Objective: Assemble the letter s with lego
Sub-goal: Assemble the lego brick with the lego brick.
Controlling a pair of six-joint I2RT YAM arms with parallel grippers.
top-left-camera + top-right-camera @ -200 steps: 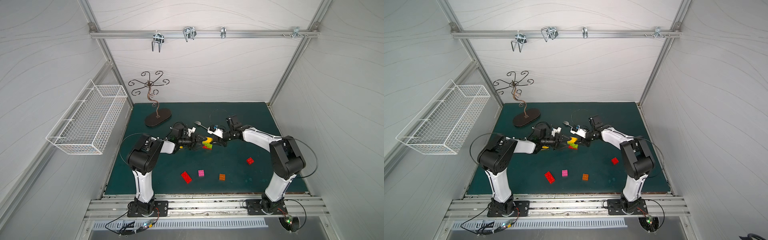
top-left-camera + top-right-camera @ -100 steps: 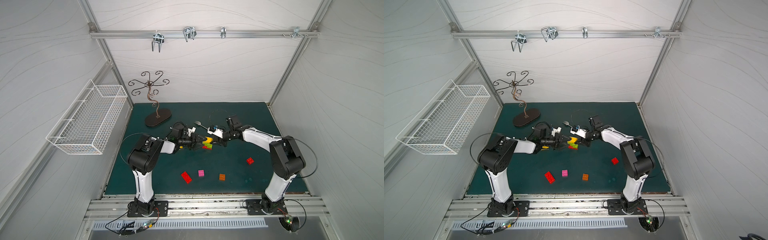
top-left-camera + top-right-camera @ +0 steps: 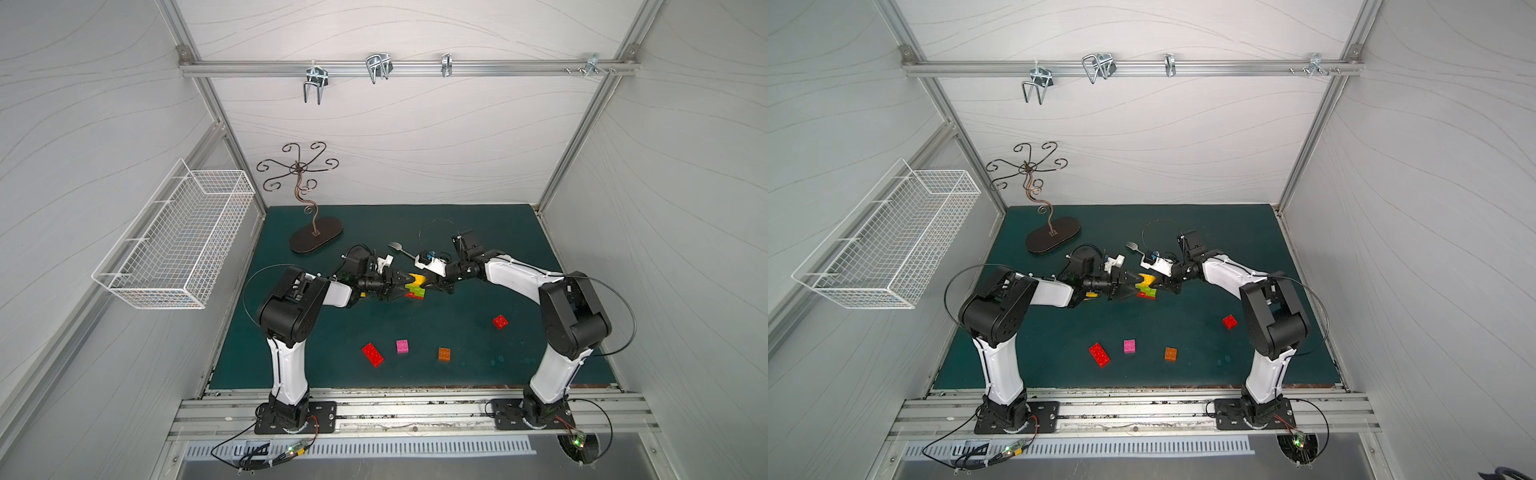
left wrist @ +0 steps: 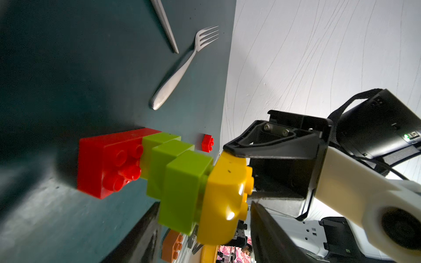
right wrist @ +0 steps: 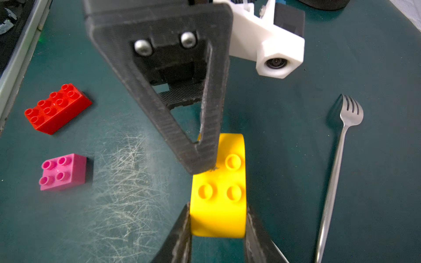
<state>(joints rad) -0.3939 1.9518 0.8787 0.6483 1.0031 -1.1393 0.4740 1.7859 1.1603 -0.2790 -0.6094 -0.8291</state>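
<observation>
— Five bricks in the stack, going by the left wrist view?
— Yes: red brick [image 4: 109,164] flat on the mat [image 3: 457,232], three lime green bricks [image 4: 180,182] stepped above it, yellow brick [image 4: 224,191] with the rounded edge on top. Stands mid-mat, between the two grippers in both top views.
— Right gripper [image 5: 217,206]?
— Clamped on the yellow brick, with a finger [image 5: 182,234] pressed to each flat side.
— And the left gripper [image 3: 401,286]?
— Faces the stack from the opposite side. Jaws apart, straddling the upper bricks from top to bottom. Touches the yellow brick's studded face with the upper finger tip [image 5: 200,157], just beside a stud. Lower finger down beside the green bricks, blurred. Gripping or only bracketing: cannot tell.
— Loose pieces?
— Five, four of them nearer the arm bases than the stack and well apart from both grippers: long red brick [image 3: 372,354], pink brick [image 3: 402,345] just beside it, orange brick [image 3: 444,353] farther toward the right arm, small red brick [image 3: 500,321] near the right arm. The fifth, yellow, lies under the left arm.
— Anything else close by?
— Fork [image 5: 337,164] flat on the mat, just beyond the stack toward the back wall.
</observation>
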